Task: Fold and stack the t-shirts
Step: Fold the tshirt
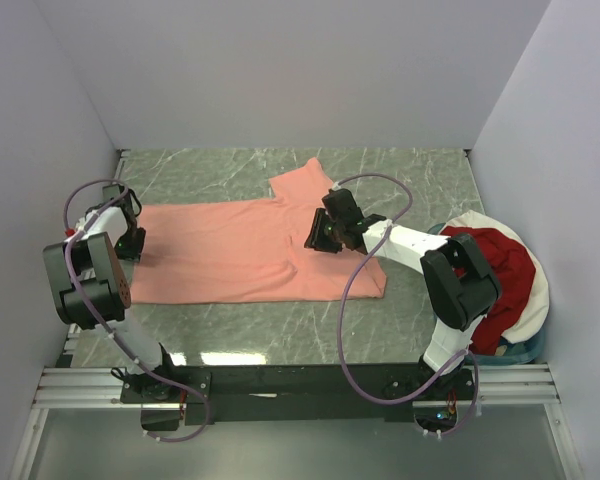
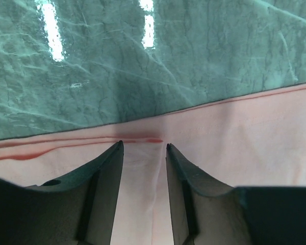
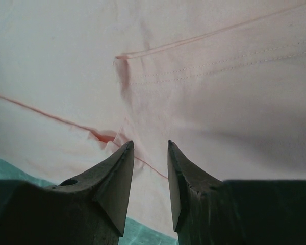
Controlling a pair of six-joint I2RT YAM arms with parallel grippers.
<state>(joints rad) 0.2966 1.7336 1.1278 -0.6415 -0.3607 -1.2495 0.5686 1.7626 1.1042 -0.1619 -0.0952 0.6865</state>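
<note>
A salmon-pink t-shirt (image 1: 220, 250) lies spread flat on the green marble table (image 1: 400, 175), one sleeve pointing to the back. My left gripper (image 1: 131, 242) sits at the shirt's left edge. In the left wrist view it (image 2: 143, 145) is open, fingertips down at the hem, with pink cloth (image 2: 234, 138) between the fingers. My right gripper (image 1: 316, 238) hovers just above the shirt's right part. In the right wrist view it (image 3: 150, 143) is open over a folded edge and seam of the shirt (image 3: 194, 66). A dark red t-shirt (image 1: 505, 270) lies heaped in the basket at the right.
The white-rimmed round basket (image 1: 542, 300) stands at the table's right edge beside the right arm's base. White walls close in the left, back and right sides. A black rail (image 1: 300, 380) runs along the near edge.
</note>
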